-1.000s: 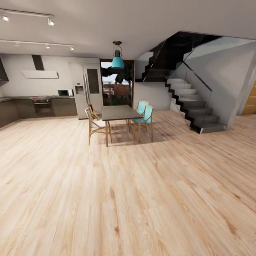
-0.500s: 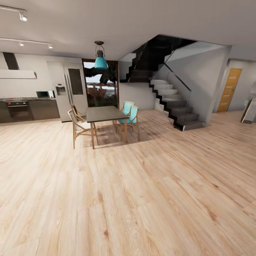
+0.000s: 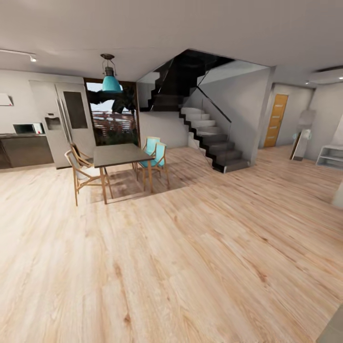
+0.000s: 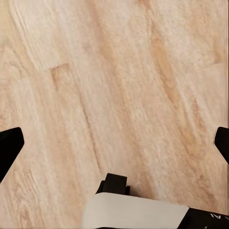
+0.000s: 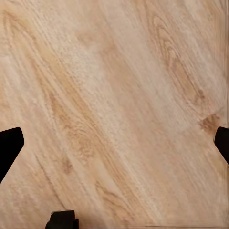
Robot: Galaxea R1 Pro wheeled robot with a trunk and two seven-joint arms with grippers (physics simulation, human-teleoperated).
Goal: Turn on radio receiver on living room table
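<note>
Wood floor [image 3: 190,267] spreads wide in front of the robot. Far off on the left stands a tall dining table [image 3: 121,155] with blue chairs [image 3: 155,155], under a blue lamp [image 3: 110,82]. Dark stairs [image 3: 209,138] climb up in the middle. An orange door [image 3: 276,120] and a low white shelf [image 3: 332,156] sit far off on the right.

Both arms point down at bare floor boards. The left gripper [image 4: 114,143] has its jaws wide apart, with nothing between them. The right gripper [image 5: 114,143] is the same, jaws apart and holding nothing.

The radio receiver and its low counter cannot be seen from here, so it is not possible to say which way the radio lies from the jaws, or which arm is nearer. This is the kitchen and dining side, so the robot most likely has to keep looking for the living room first.
</note>
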